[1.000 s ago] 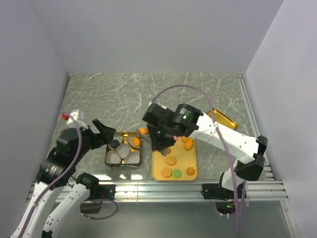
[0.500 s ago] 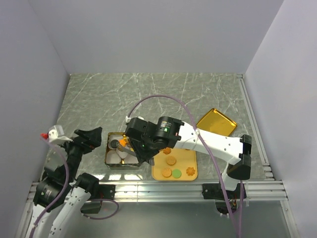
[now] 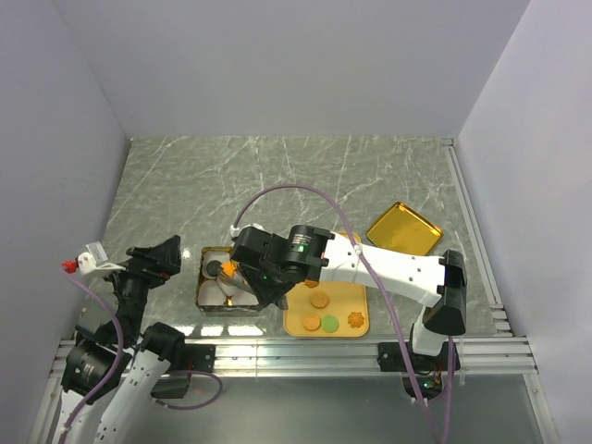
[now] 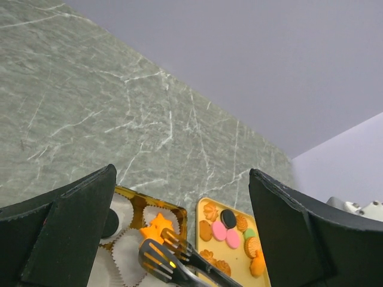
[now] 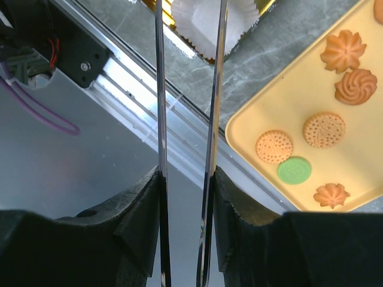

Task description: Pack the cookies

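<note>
Cookies (image 3: 320, 300) wait on the yellow tray (image 3: 342, 302) at the table's near edge, a handful of tan, green and orange pieces. One orange flower cookie (image 4: 157, 226) sits at the tips of the metal tongs (image 4: 179, 258) over the gold tin (image 3: 201, 301) just left of the tray. The right gripper (image 3: 266, 276) is clamped part-way down on the tongs' handles, and in the wrist view the two blades stand a narrow gap apart and nearly parallel. Whether they pinch the flower cookie or it already rests in a white paper cup (image 3: 242, 294) cannot be told from these views. The tongs' long axis runs from the right gripper leftward and a little away from the bases. That puts the cookie at the tool's far-left end, above the tin's back row and just beside a dark disc (image 3: 214, 268) lying in its own cup. The left gripper (image 3: 157, 259) hangs near the tin's left side, jaws spread wide with nothing between them. Close as it is, only the right arm carries the tool, and the other cookies lie to that arm's right, behind the tong tips. The likely next move is to lower the flower cookie into the cup beneath it, which calls for tips centred over the paper.
</note>
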